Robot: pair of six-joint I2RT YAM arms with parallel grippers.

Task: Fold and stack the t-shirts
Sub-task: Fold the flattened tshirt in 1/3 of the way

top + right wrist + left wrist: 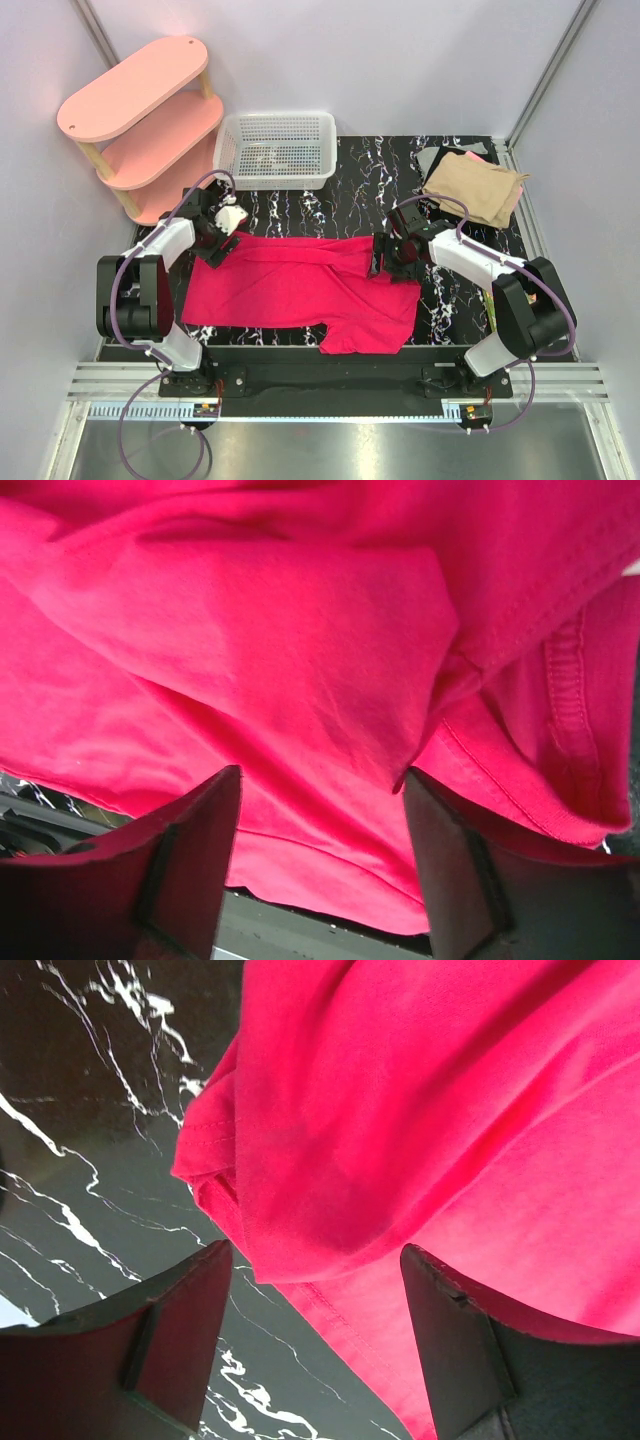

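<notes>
Tee [290,285], crimson: we judge it light, limp; pinch at hem corners. Over its far edge left hand [315,1260] and right hand [322,780] gape wide, holding nothing.

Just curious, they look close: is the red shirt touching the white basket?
Apart. The top view shows bare table between shirt and basket.

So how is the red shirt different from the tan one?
The red shirt lies spread out in the middle; the tan shirt is folded in the far right corner. The red shirt rests on the bare table; the tan shirt sits on a grey shirt. Both are cloth shirts.
</notes>
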